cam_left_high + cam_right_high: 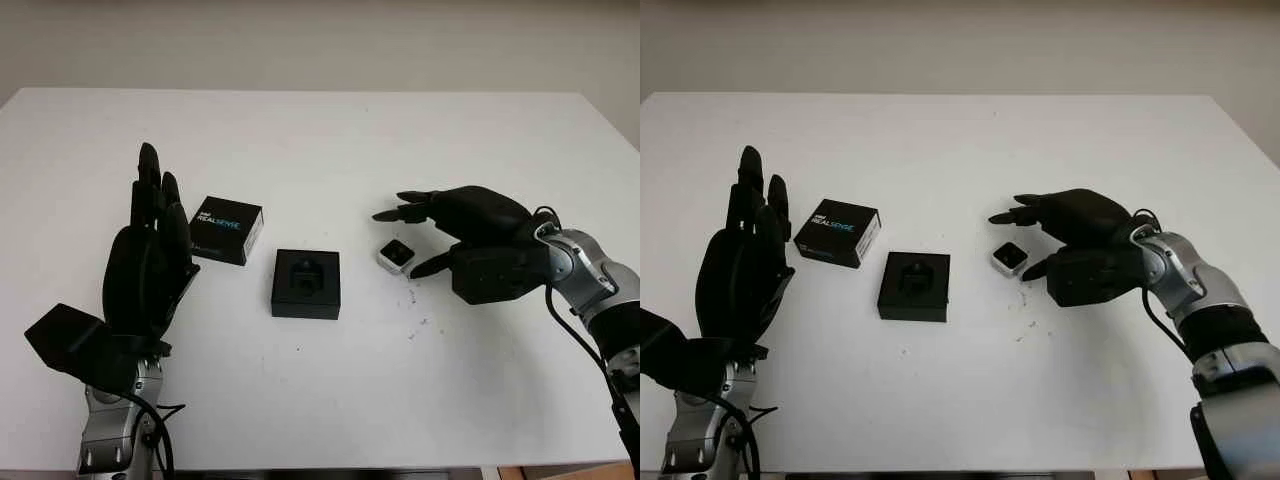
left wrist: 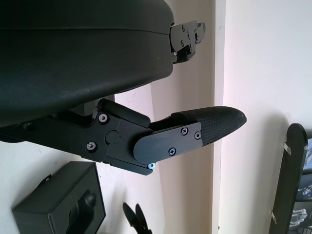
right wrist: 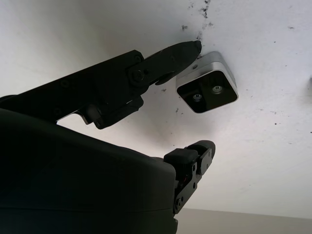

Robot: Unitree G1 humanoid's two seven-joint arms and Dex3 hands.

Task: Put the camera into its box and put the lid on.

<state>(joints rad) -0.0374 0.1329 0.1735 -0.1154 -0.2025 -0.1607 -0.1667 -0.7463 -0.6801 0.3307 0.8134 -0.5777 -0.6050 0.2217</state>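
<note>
The print on the lid [image 1: 227, 229] below its large lettering is too small to read, and the shape of the recess in the box [image 1: 306, 283] is too dark to make out. In the left wrist view the box [image 2: 61, 204] runs off the picture's edge. In the right wrist view one fingertip [image 3: 187, 48] overlaps a corner of the camera [image 3: 208, 89], so contact cannot be told.

black hands [image 1: 480, 245], silver cabled forearms

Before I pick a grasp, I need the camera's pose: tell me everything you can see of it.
The camera is a small, squarish block with a silver, metal-looking shell and a dark glossy face with two lenses. It lies on the white table, face up, right of the open box. The open right hand brackets it; whether a finger touches it is unclear.
</note>
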